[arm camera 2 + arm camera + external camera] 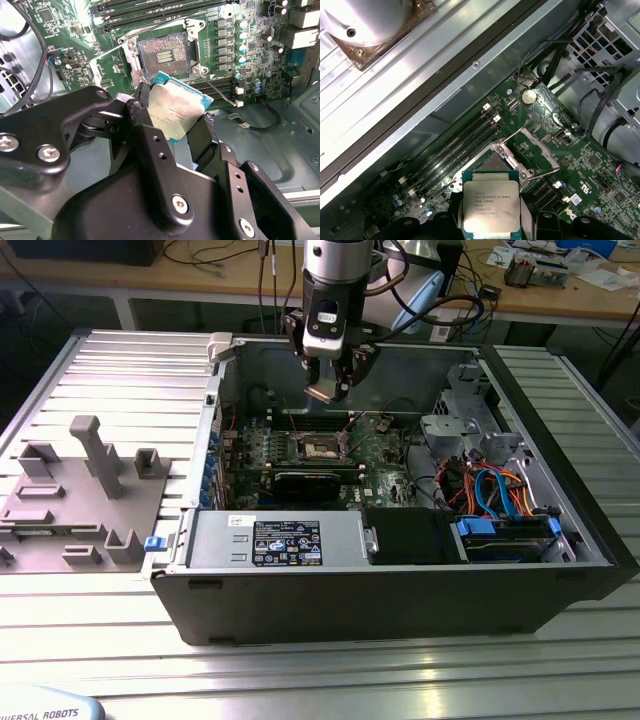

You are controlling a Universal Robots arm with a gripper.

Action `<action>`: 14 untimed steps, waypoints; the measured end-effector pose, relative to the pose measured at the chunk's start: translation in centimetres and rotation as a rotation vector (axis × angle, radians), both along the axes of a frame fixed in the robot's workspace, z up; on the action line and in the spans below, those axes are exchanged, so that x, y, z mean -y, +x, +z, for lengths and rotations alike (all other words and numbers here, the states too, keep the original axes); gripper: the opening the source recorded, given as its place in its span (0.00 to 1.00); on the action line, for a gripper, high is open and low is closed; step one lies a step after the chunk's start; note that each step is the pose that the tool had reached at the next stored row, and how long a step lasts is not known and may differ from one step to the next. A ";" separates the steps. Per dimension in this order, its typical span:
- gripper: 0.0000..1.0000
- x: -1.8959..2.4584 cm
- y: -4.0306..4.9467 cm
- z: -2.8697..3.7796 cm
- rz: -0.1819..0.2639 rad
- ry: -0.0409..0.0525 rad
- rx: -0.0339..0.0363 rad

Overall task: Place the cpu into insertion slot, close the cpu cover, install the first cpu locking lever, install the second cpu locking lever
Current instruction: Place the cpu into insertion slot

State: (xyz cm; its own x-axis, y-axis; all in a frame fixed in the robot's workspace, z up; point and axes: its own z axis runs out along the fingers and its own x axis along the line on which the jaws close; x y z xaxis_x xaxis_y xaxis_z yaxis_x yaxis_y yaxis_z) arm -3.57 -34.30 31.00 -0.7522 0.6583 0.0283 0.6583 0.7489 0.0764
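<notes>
Your gripper [328, 390] hangs over the open computer case [400, 580], which lies on its side on the slatted counter [300, 670]. The fingers [142, 125] are closed on the cpu [177, 107], pinching two opposite edges, with its silvery top towards the wrist cameras. The chip is well above the green motherboard [60, 55] and touches nothing else.

The step in hand is seating the chip. The insertion slot [162, 52] lies bare below and a little ahead of it. The cpu cover [539, 145] is swung up off the socket, and a wire locking lever [216, 89] stands free beside it, so the way down looks clear.

To do this well:

- **Square up first.** In the first wrist view the chip's edges run at a wide angle to the socket frame. Turn the wrist until they lie parallel before you descend.
- **Centre it.** Put the chip directly over the contact field, using both wrist views to check.
- **Come down straight and slowly.** The contacts are probably delicate, and a sideways drag could bend them.
- **Mind the raised cover and lever.** Your fingers pass close to them.
- **Keep the chip level.** It should drop in under its own weight, so don't press.

Whether its corner marks match the socket, I cannot tell.
</notes>
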 end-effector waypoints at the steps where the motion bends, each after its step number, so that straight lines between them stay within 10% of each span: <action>1: 0.54 0.00 0.00 -0.01 -0.001 0.0001 0.0000; 14: 0.54 0.00 0.00 -0.03 -0.014 0.0001 0.0000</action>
State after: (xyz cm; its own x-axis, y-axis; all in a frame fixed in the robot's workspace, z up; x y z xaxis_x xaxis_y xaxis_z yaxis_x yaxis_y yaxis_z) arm -3.57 -34.30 30.97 -0.7426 0.6691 0.0283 0.6690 0.7393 0.0764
